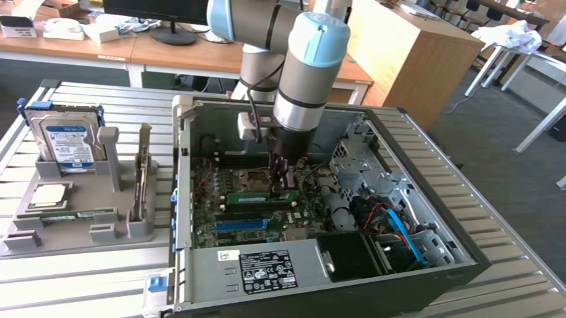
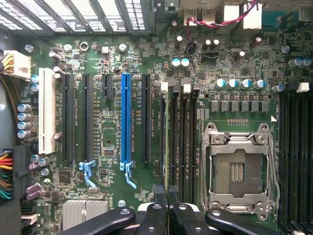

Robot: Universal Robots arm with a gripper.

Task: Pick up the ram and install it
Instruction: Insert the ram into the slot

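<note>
The install step looks in hand: the gripper (image 1: pixel 285 187), fingers pinched shut on the ram (image 1: pixel 256 197), holds it on edge over the memory slots (image 2: pixel 175 142), just nearer than the processor socket (image 1: pixel 252 177); seating it calls for an edge square to its slot.

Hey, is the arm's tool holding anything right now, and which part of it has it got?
Yes. The tool is shut on the ram, pinching its upper long edge, nearer the end on the exterior view's right.
</note>
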